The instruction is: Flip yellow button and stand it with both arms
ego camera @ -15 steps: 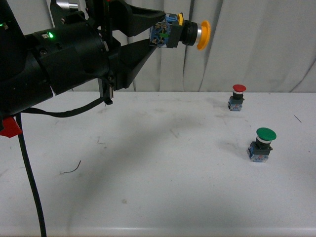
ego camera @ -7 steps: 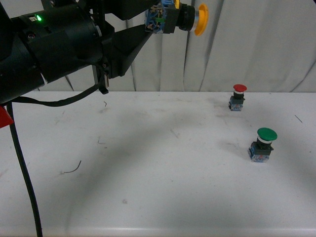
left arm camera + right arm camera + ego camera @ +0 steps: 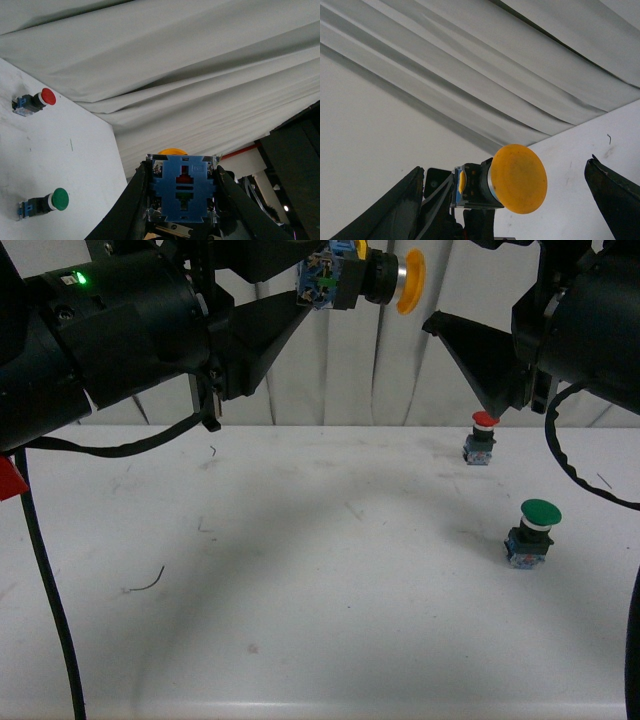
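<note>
L tool (image 3: 312,290) clamped on yellow button (image 3: 388,280) by its block, high over counter (image 3: 300,580), cap sideways; upper finger partly cut off. R tool (image 3: 448,282) wide open, empty, near cap, upper finger mostly out of frame.

In the front view the top edge cuts off the upper fingers of the left gripper (image 3: 313,285) and right gripper (image 3: 452,285). The right finger overlaps the red button (image 3: 480,448). In the left wrist view, the yellow button (image 3: 184,187) block hides most of its cap.
</note>
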